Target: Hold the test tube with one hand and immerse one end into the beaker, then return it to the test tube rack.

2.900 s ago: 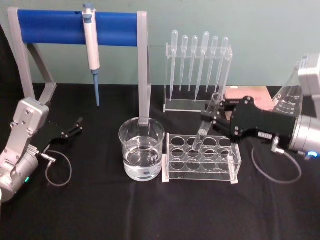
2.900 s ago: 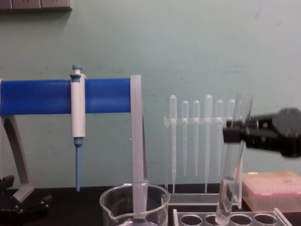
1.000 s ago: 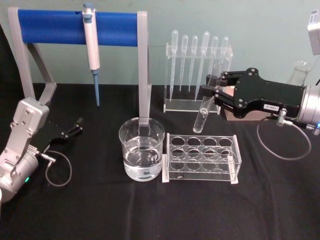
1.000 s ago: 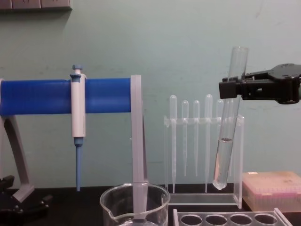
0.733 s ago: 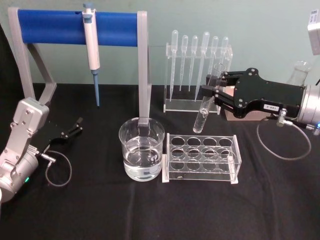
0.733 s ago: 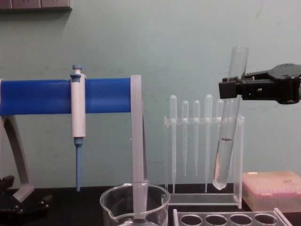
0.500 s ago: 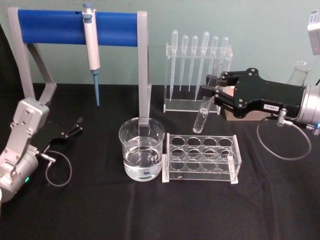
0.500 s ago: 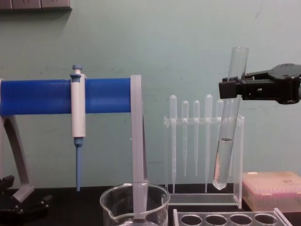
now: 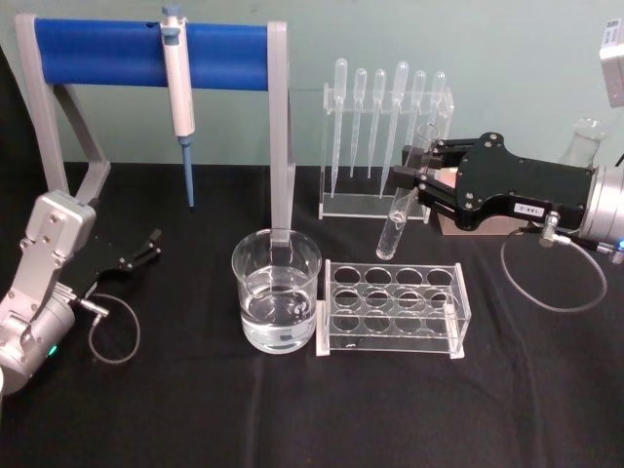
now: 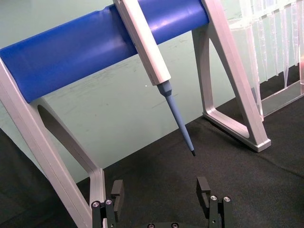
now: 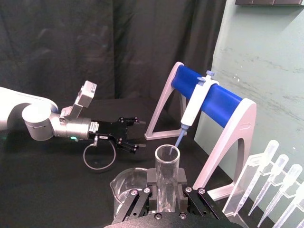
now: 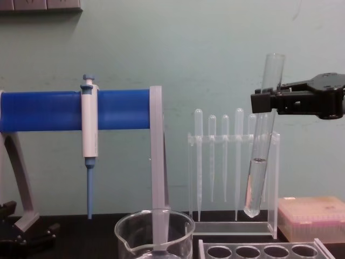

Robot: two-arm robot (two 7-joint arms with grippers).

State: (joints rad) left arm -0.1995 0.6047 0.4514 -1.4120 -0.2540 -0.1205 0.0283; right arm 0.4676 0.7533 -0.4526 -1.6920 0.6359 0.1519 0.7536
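My right gripper [image 9: 413,181] is shut on the upper part of the test tube [image 9: 399,211], which hangs slightly tilted in the air behind and above the rack. In the chest view the test tube [image 12: 261,167] holds some clear liquid in its lower part, gripped near the rim by the right gripper [image 12: 265,101]. The right wrist view looks down the tube's open rim [image 11: 166,154]. The beaker [image 9: 276,291] stands partly filled with water, left of the rack and apart from the tube. My left gripper [image 9: 149,245] rests open, low at the far left.
The clear rack [image 9: 393,308] with round holes sits right of the beaker. Behind it stands a holder of plastic pipettes [image 9: 385,136]. A white-and-blue pipettor [image 9: 178,93] hangs on the blue-barred stand [image 9: 107,51]. A pink box [image 12: 312,217] and a flask [image 9: 583,144] are at the right.
The right gripper has lifted the test tube up out of the rack and back a little. Over the last second it has held almost still. The left arm has not moved.
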